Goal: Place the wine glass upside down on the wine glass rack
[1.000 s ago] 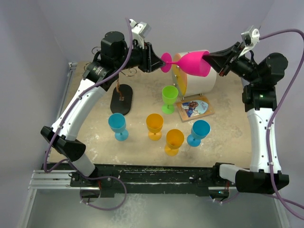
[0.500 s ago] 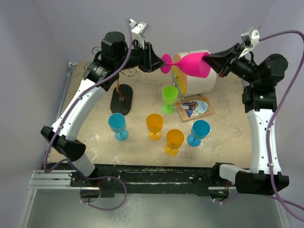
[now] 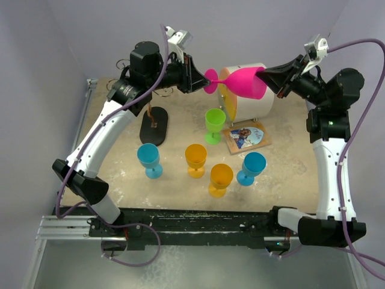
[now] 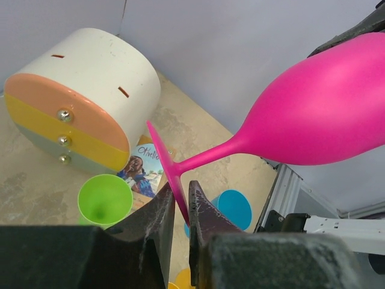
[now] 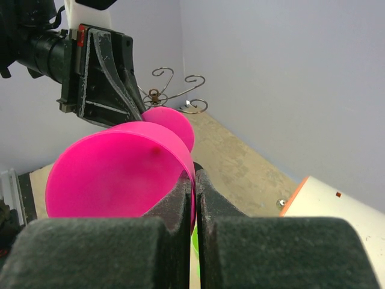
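The pink wine glass hangs on its side high above the table, held between both grippers. My left gripper is shut on the edge of its round foot, which sits between the two fingers in the left wrist view. My right gripper is shut on the bowl's rim, one finger inside the bowl and one outside. The wine glass rack, a dark wire stand on a black oval base, is below and left of the left gripper. Its curled arms show behind the glass in the right wrist view.
A white cylinder with an orange face lies under the glass. A green glass, two blue glasses, two orange glasses and a picture card stand on the table.
The left arm's wrist has shifted very slightly, staying level. The pink glass stays in the same place between both grippers.
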You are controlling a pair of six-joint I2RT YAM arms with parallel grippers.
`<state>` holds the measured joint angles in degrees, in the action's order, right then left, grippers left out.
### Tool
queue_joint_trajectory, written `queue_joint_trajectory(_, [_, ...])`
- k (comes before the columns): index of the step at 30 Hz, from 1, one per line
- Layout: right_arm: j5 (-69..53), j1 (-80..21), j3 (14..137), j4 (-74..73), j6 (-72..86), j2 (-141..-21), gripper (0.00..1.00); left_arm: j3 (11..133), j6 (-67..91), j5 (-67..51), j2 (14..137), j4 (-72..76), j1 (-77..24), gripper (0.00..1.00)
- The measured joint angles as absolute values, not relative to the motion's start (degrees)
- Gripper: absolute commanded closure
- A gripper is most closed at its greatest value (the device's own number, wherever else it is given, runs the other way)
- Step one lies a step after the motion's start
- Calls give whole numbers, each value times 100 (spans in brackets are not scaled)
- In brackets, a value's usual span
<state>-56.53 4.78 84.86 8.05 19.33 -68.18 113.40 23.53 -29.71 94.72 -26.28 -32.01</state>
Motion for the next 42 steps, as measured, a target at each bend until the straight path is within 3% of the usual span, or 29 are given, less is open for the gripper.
queue_joint_trajectory(4, [-5671,478,8479,801,1927,-6818,100,11260,2392,-3026,9472,-2565,-3201,100])
queue_joint_trajectory(8, [-5697,456,8449,808,1879,-6799,98,11257,2451,-2976,9472,-2541,-3192,100])
queue_joint_trajectory(13, [-5714,449,8399,683,1656,-6705,76,11231,2423,-2930,9459,-2504,-3164,100])
queue_joint_trajectory(19, [-5808,440,8385,285,1186,-6552,33,10975,2449,-3148,9225,-2473,-2609,100])
queue_joint_trajectory(22, [-5848,445,8401,95,934,-6504,20,10892,2453,-3199,9074,-2460,-2117,100])
queue_joint_trajectory(32, [-5719,445,8532,-580,322,-6403,7,10831,1570,-2578,8084,-2613,-1288,100])
queue_joint_trajectory(42, [-4890,445,8267,-1302,-1024,-6403,5,11030,309,-1205,7476,-2786,-360,100])
